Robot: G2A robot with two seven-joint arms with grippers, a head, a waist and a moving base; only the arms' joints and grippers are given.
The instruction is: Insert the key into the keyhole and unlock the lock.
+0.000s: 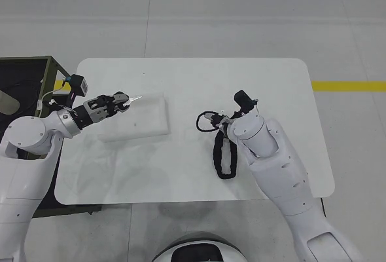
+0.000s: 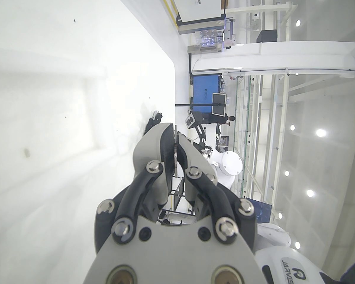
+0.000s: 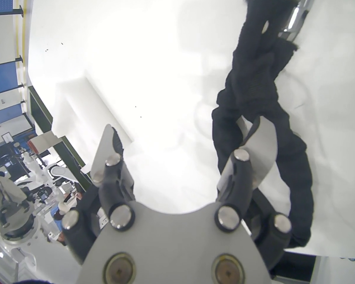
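1. The left end effector (image 1: 123,101) is pinching the key (image 1: 135,99) with its jaws fully closed, the blade pointing toward 3 o'clock above a white foam block (image 1: 140,123).
2. The right end effector (image 3: 185,128) is standing wide open and gripping nothing, with one jaw sitting inside the loop of the black-sleeved chain lock (image 3: 254,90).
3. The chain lock is lying on the counter (image 1: 180,177), well apart from the key at its 3 o'clock and trailing toward 6 o'clock from the right end effector.
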